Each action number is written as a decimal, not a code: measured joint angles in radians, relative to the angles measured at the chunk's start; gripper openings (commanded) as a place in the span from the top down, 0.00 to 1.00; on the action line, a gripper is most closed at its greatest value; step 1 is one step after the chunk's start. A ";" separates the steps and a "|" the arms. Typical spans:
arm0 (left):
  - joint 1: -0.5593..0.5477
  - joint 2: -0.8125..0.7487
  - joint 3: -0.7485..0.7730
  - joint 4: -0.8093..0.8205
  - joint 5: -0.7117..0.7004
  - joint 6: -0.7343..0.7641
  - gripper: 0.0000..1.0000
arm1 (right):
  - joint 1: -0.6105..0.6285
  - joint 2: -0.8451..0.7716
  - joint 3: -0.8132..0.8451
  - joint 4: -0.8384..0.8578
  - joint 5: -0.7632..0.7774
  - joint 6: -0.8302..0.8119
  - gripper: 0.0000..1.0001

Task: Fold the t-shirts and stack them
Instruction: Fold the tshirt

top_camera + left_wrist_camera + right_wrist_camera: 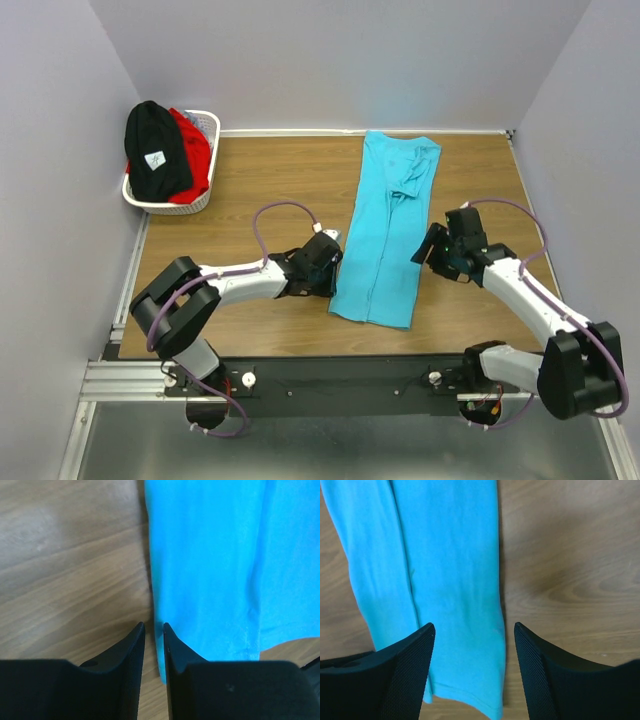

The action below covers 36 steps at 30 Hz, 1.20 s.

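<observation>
Wooden table (250, 180) boxed in by plain grey walls, that's our setup. Closest to us, the left gripper (154, 625) sits low over the wood with its jaws only a slit apart. We see nothing caught in there, just bare table and the shirt's edge showing through. The turquoise t-shirt (210, 570) starts right in that slit, and its long edge runs off ahead of the right-hand finger. Over on the other side, the right gripper (474, 626) is spread wide and holding nothing. The shirt's other long edge lies under the gap between its jaws. The shirt is a long narrow strip flat on the table between both tools. Way off past the left gripper, in the far corner, the white basket (160, 207) holds the black t-shirt (155, 150) and the red t-shirt (197, 150)
</observation>
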 measured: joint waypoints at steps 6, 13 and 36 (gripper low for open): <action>-0.016 -0.017 -0.027 -0.005 0.005 -0.006 0.70 | 0.073 -0.056 -0.102 -0.008 -0.065 0.069 0.32; -0.016 -0.043 -0.049 -0.010 0.015 -0.004 0.65 | 0.205 -0.057 -0.176 -0.040 -0.107 0.141 0.32; -0.037 -0.100 -0.097 0.021 0.107 0.045 0.58 | 0.224 -0.087 -0.245 -0.106 -0.193 0.175 0.59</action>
